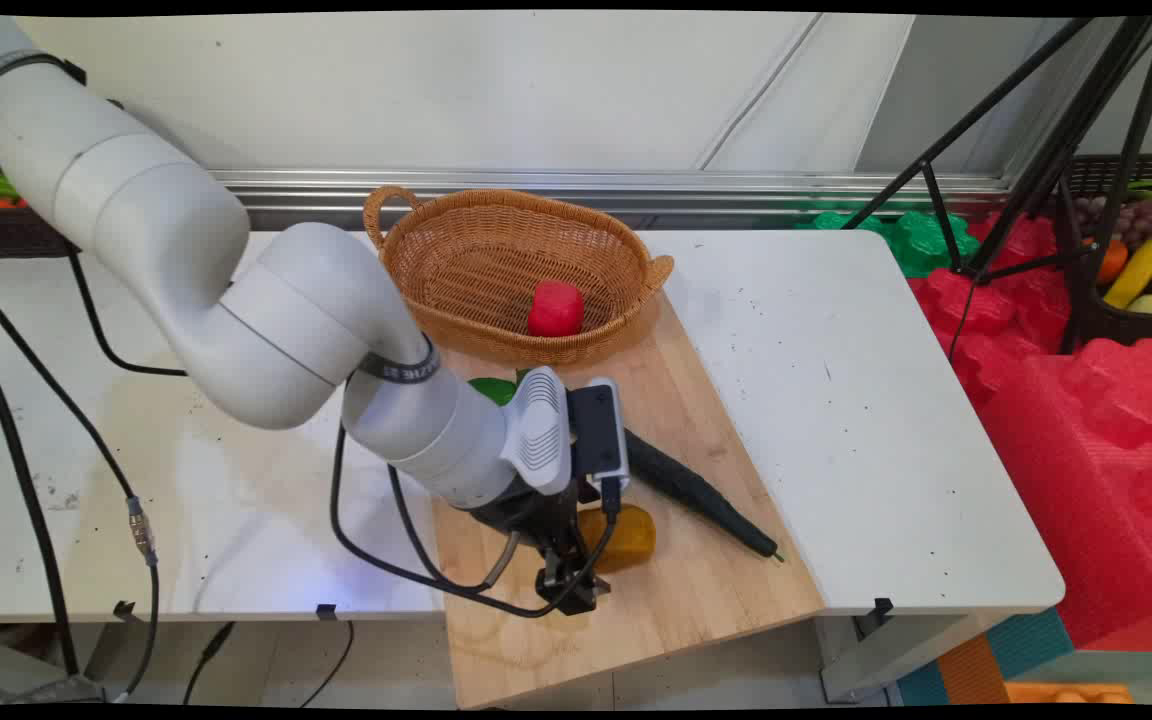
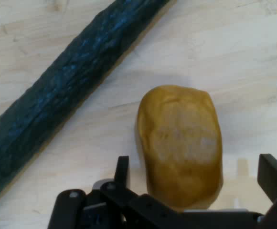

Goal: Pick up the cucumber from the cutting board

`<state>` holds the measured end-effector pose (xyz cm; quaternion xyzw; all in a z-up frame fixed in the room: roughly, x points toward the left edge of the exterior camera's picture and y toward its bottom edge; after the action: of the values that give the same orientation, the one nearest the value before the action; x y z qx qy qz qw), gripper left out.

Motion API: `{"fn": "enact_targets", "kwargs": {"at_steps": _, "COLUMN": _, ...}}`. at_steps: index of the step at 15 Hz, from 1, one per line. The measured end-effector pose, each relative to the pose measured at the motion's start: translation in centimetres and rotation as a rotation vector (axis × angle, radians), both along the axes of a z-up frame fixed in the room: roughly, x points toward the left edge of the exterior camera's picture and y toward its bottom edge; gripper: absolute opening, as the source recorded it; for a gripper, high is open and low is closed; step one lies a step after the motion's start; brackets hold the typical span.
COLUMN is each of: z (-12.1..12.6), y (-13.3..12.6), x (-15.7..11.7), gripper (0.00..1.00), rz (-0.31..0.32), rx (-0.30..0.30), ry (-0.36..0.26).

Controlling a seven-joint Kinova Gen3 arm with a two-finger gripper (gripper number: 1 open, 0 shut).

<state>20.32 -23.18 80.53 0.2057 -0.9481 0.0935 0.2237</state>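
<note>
I can make out only one bit of lettering: a dark band (image 1: 398, 368) round the arm's wrist joint, left of centre in the main view, carries pale characters, but I cannot read them. Nothing else bears text.

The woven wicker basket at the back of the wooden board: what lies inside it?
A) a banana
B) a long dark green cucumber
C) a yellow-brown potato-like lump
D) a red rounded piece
D: a red rounded piece lies inside the woven wicker basket, while the long dark green cucumber and the yellow-brown lump lie out on the wooden board.
</note>
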Motion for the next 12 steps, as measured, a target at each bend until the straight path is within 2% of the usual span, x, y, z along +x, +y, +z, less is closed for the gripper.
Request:
{"fn": "enact_targets", "kwargs": {"at_steps": 7, "z": 1.9, "y": 1.3, "x": 2.5, "gripper": 1.00, "rz": -0.021, "rx": -0.020, "ry": 0.044}}
{"fn": "enact_targets", "kwargs": {"at_steps": 12, "z": 6.8, "y": 1.4, "x": 5.2, "gripper": 1.00, "rz": -0.019, "rx": -0.097, "ry": 0.117}}
